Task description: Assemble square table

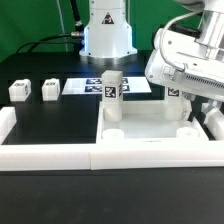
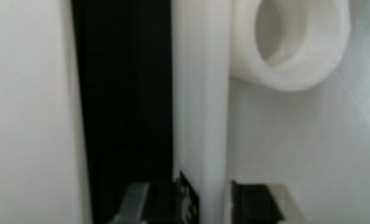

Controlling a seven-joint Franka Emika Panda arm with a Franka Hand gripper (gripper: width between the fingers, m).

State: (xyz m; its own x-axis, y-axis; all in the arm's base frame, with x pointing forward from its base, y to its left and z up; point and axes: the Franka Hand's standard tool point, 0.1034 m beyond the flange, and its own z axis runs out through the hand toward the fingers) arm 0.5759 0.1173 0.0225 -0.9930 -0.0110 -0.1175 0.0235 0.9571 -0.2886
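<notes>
The exterior view is being lit brightly, the tabletop [image 1: 150,128] is being washed out, and the wrist view is being blurred.

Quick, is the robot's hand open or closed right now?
Gripper: nearly closed; its fingers sit either side of a white part.

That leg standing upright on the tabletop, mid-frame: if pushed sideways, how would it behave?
The upright leg is tall for its width, so it would probably tip unless seated in the tabletop, which I cannot tell. It looks like stiff, light plastic; smooth sides may slip.
</notes>
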